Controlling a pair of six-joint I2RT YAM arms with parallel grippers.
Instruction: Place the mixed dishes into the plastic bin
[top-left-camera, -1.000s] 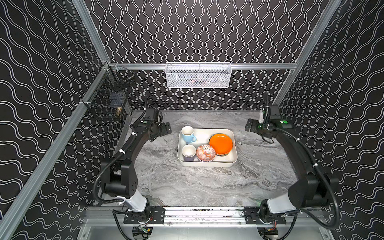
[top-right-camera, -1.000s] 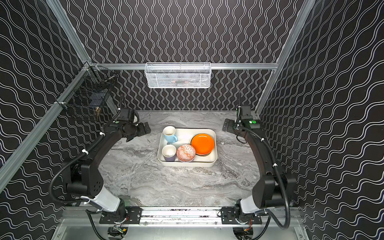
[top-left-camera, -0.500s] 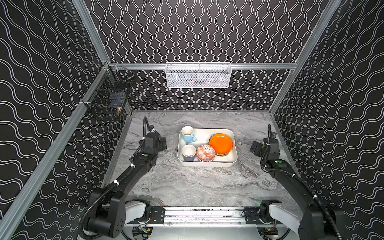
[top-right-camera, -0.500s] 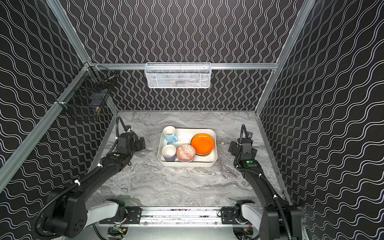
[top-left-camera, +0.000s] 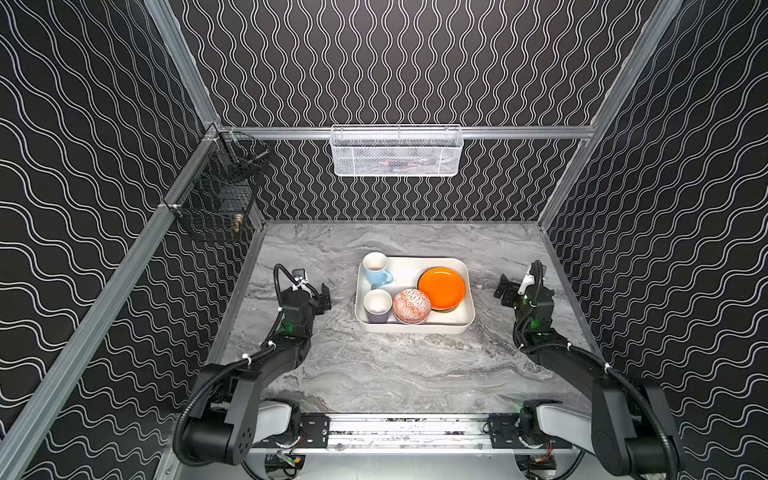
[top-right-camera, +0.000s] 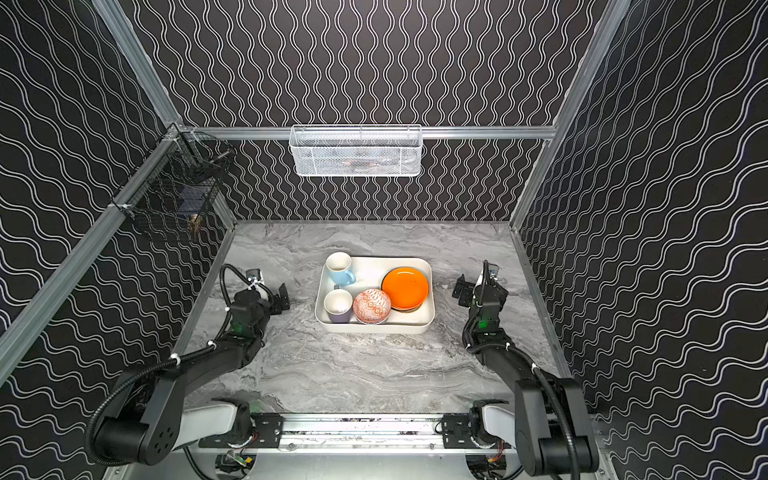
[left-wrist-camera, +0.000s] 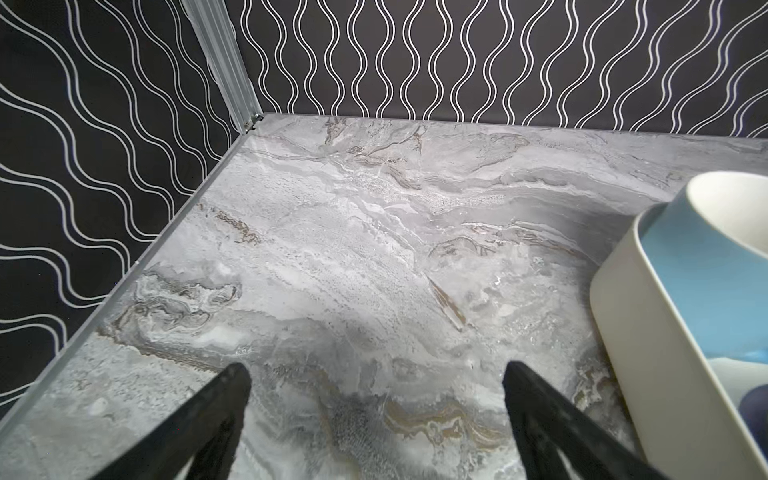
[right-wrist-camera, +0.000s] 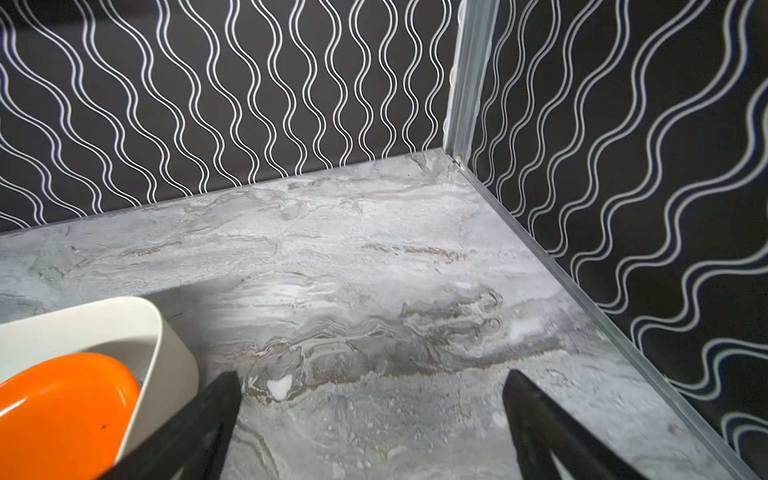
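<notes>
The cream plastic bin (top-left-camera: 415, 329) (top-right-camera: 374, 329) stands mid-table. In it are a light blue mug (top-left-camera: 376, 270) (top-right-camera: 340, 269), a lavender-grey mug (top-left-camera: 377, 305) (top-right-camera: 338, 305), a red-orange patterned bowl (top-left-camera: 411, 306) (top-right-camera: 372, 306) and an orange plate (top-left-camera: 441, 288) (top-right-camera: 405, 288) on top of a stack with a dark edge. My left gripper (top-left-camera: 318, 296) (top-right-camera: 279, 300) (left-wrist-camera: 376, 365) is open and empty, low over bare marble left of the bin (left-wrist-camera: 648, 332). My right gripper (top-left-camera: 505, 291) (top-right-camera: 463, 293) (right-wrist-camera: 372, 374) is open and empty, right of the bin (right-wrist-camera: 166, 345).
A white wire-mesh basket (top-left-camera: 397, 151) hangs on the back rail and a black wire basket (top-left-camera: 218, 199) on the left rail. Patterned walls close three sides. Both arm bases sit on the front rail (top-left-camera: 399, 430).
Both arms have pulled back from the bin's far corners and come down low beside the bin. Both grippers stayed open. The dishes have not moved.
</notes>
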